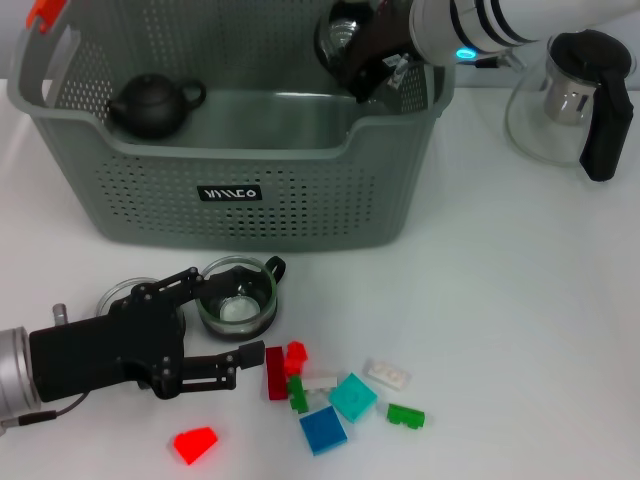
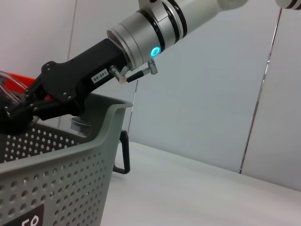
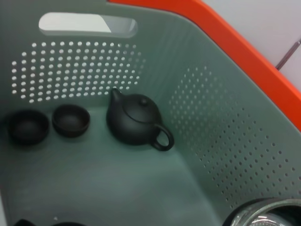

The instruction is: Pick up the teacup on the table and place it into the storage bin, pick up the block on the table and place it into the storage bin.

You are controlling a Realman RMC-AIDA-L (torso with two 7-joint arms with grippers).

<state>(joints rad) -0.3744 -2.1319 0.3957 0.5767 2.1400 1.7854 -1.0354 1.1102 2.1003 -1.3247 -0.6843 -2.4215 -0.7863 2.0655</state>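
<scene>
- We see the storage bin [image 1: 240,190] standing at the far side of the tabletop [image 1: 520,330]; a dark teapot [image 1: 150,105] already rests inside near its left end, and in the right wrist view two small dark cups [image 3: 70,120] sit beside that teapot [image 3: 136,125].
- The right end effector [image 1: 355,55] hangs over the bin's right rear corner, clenched on a glass vessel [image 1: 345,40] that is over the bin but not yet set down; we judge this a placing step in progress, though whether the vessel is a teacup or a small pitcher is hard to tell from this angle.
- The left end effector [image 1: 215,325] lies low on the tabletop in front of the bin, its fingers spread apart to either side of a glass teacup [image 1: 238,298] without closing on it.
- A scatter of coloured blocks [image 1: 335,395] and a lone red block [image 1: 195,443] lie on the tabletop; none shows inside the bin, so we judge the block step not done.
- A glass kettle [image 1: 570,100] stands to the bin's right.
</scene>
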